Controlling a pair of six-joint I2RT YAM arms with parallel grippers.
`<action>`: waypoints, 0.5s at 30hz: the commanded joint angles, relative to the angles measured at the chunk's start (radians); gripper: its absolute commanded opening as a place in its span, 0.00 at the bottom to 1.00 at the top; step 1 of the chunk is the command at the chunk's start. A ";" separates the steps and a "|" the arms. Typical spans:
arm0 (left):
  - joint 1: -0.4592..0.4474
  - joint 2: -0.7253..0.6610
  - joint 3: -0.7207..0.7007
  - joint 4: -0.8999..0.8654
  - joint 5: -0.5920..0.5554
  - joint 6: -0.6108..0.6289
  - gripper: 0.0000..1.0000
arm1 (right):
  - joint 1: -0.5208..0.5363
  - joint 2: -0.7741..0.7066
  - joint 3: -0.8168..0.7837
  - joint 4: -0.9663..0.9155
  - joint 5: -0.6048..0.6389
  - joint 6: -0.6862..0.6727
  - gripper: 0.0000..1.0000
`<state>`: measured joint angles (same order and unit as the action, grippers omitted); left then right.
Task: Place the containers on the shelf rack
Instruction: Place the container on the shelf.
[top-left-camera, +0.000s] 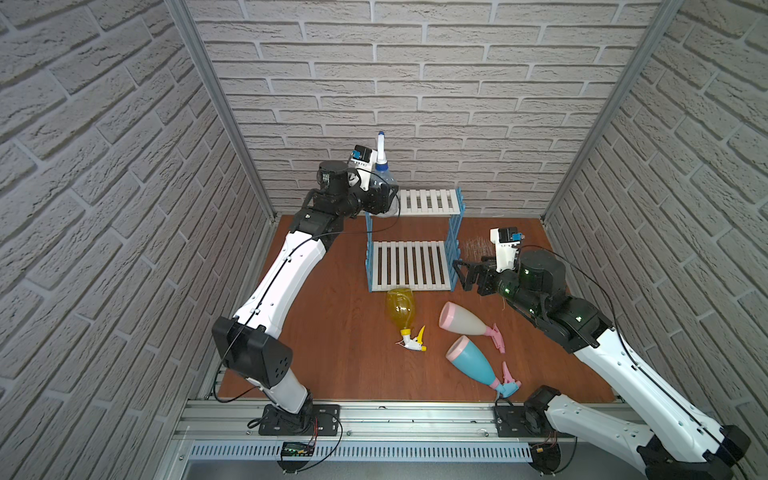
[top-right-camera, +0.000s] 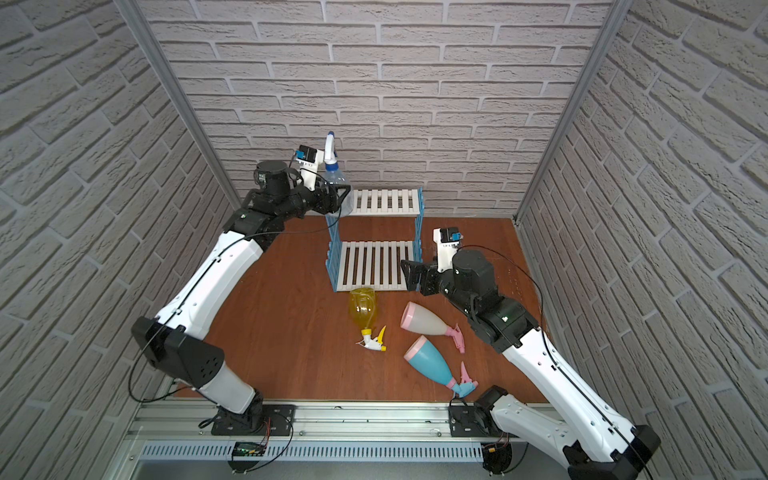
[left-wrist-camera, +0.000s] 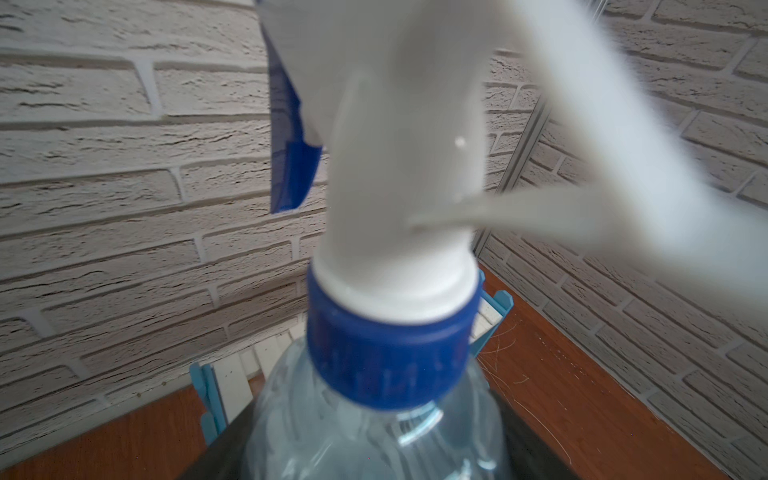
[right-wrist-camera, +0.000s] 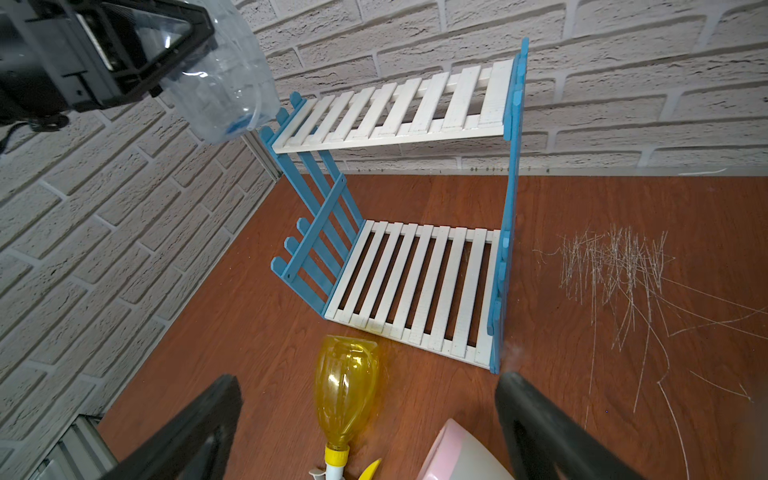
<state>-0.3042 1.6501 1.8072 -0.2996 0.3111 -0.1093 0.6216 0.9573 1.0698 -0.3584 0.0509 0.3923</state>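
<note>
Containers: none on the shelves yet, one held at the top tier

Four spray bottles, one rack and two grippers are in view. The shelf rack (top-left-camera: 428, 201) stands at the far middle of the table (top-left-camera: 332, 353). Both its white slatted shelves are bare, so no placement looks finished. The left gripper (top-left-camera: 384, 195) clamps the clear bottle (top-left-camera: 383, 168) by its body, upright, at the left end of the top shelf. Whether its base touches the slats cannot be told. Three bottles lie on their sides on the table, near side of the rack. The yellow bottle (top-left-camera: 400, 307) has its base at the lower shelf's near edge, the cream-white bottle (top-left-camera: 461, 320) lies to its right, and the light blue bottle (top-left-camera: 471, 359) is nearest. The right gripper (top-left-camera: 462, 275), jaws wide and empty, hovers by the lower shelf's near right corner. One bottle remains to set down and three to pick up
</note>
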 joint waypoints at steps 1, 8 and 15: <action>0.024 0.041 0.083 0.037 0.057 0.027 0.77 | -0.002 0.003 -0.024 0.077 -0.008 0.006 1.00; 0.030 0.168 0.183 0.043 0.067 0.037 0.77 | -0.003 0.034 -0.037 0.103 -0.021 0.008 1.00; 0.029 0.215 0.179 0.084 0.073 0.046 0.78 | -0.002 0.060 -0.044 0.125 -0.043 0.006 1.00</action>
<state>-0.2752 1.8591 1.9656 -0.2974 0.3645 -0.0799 0.6216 1.0168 1.0363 -0.2958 0.0242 0.3927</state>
